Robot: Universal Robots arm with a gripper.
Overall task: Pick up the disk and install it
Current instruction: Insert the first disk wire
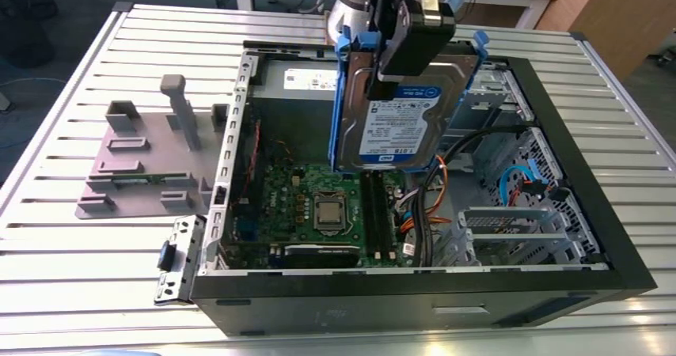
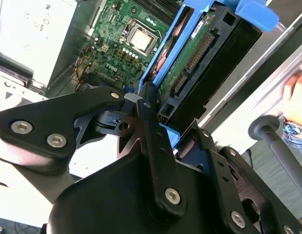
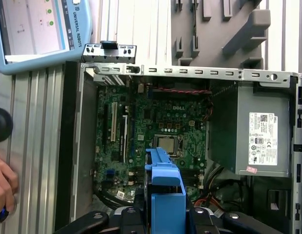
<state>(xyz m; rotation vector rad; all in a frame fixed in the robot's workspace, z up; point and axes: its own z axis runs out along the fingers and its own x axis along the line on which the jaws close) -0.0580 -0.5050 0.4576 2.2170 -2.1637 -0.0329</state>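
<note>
The disk (image 1: 401,123), a silver-grey drive with a white and blue label in a blue plastic bracket (image 1: 339,95), hangs upright above the open computer case (image 1: 591,206). My gripper (image 1: 417,43) is shut on its upper end, with a black finger on each side. In the second wrist view the disk (image 2: 199,58) shows its green circuit side and connector, clamped between the black fingers (image 2: 147,119). The first wrist view looks down along the blue bracket (image 3: 163,195) at the motherboard (image 3: 155,131) below.
Inside the case are a grey power supply box (image 3: 260,139), orange and blue cables (image 1: 438,186) and a metal drive cage (image 1: 523,233). A grey fixture (image 1: 148,158) lies on the slatted table beside the case. A person's hand (image 3: 2,183) and a tablet (image 3: 38,27) are at the table's edge.
</note>
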